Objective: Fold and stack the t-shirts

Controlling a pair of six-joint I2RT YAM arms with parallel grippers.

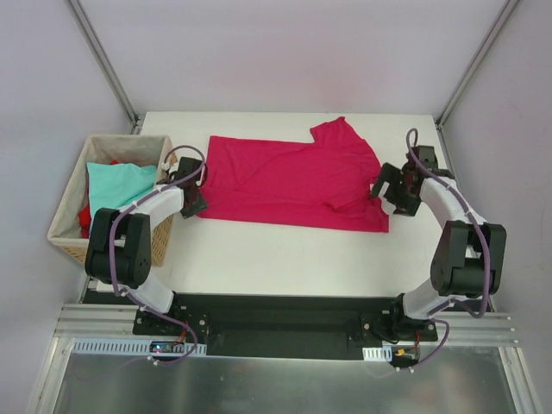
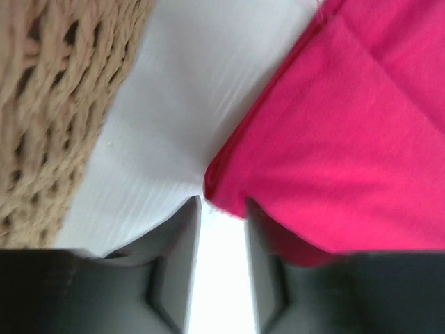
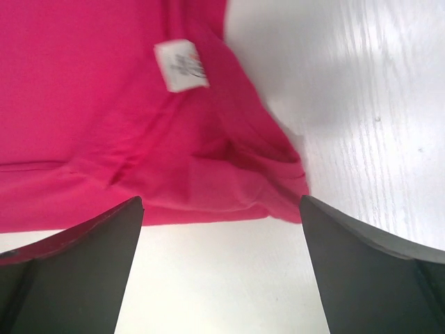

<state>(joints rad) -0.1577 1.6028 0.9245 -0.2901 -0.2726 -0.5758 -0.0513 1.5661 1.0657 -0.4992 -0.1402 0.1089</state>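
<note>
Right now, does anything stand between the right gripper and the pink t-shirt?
Nothing visible does. The right gripper hangs open at the near corner of the pink t-shirt, with only the table showing between its fingers and the cloth.

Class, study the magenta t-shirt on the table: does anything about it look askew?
The magenta t-shirt lies unevenly: one sleeve juts beyond its far edge, and the near right corner is bunched, with a white label exposed.

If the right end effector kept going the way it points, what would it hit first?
Probably the crimson t-shirt: its rumpled edge lies straight ahead of the open right end effector, on the white table. How far off is hard to judge.
</note>
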